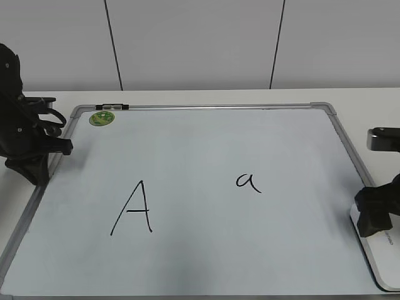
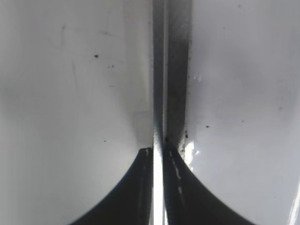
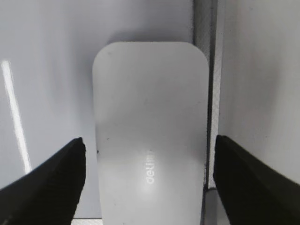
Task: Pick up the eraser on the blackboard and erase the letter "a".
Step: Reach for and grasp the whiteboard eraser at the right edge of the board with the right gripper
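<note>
The blackboard point(image 1: 206, 144), a pale whiteboard with a silver-grey frame, lies flat on the table. The letter "a" point(image 1: 248, 182) is written in thin black marker right of centre. The eraser point(image 1: 382, 253), a white rounded block with small grey lettering, lies at the board's near right edge. In the right wrist view the eraser point(image 3: 150, 126) sits between the two fingers of my right gripper point(image 3: 150, 157), which is open with a small gap on each side. My right gripper point(image 1: 374, 215) is low over the eraser. My left gripper point(image 2: 158, 152) is shut on the board's left frame point(image 2: 161, 70), holding its edge.
A large capital "A" point(image 1: 132, 209) is written left of centre. A small round green magnet point(image 1: 101, 117) and a dark marker point(image 1: 112, 107) sit at the board's far left corner. The board frame point(image 3: 205, 51) runs beside the eraser. A white wall stands behind the table.
</note>
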Tool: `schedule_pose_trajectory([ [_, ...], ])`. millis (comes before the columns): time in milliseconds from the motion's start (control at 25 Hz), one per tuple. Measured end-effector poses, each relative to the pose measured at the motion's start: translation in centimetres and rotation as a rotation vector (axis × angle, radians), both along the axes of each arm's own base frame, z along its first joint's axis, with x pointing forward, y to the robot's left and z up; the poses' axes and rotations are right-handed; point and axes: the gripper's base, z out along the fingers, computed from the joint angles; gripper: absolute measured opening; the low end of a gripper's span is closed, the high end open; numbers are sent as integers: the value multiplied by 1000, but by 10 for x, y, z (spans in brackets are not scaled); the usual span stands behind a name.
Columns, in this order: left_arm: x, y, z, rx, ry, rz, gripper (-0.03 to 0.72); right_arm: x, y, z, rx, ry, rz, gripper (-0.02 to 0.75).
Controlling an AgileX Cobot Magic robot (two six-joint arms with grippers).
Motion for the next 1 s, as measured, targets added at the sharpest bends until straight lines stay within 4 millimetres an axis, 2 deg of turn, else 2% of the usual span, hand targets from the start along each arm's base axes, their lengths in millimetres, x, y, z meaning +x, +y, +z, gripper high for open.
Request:
schedule_pose_trajectory([
  [200,0,0,0,0,0,0,41,1,0,-3,1,7,-2,629],
  [480,0,0,0,0,0,0,41,4,0,-22,-4,77,-2,628],
  [640,0,0,0,0,0,0,41,4,0,-24,-4,81,-2,616],
  [760,0,0,0,0,0,0,41,4,1,-24,-4,83,-2,542],
  [1000,0,0,0,0,0,0,41,5,1,-24,-4,81,-2,528],
])
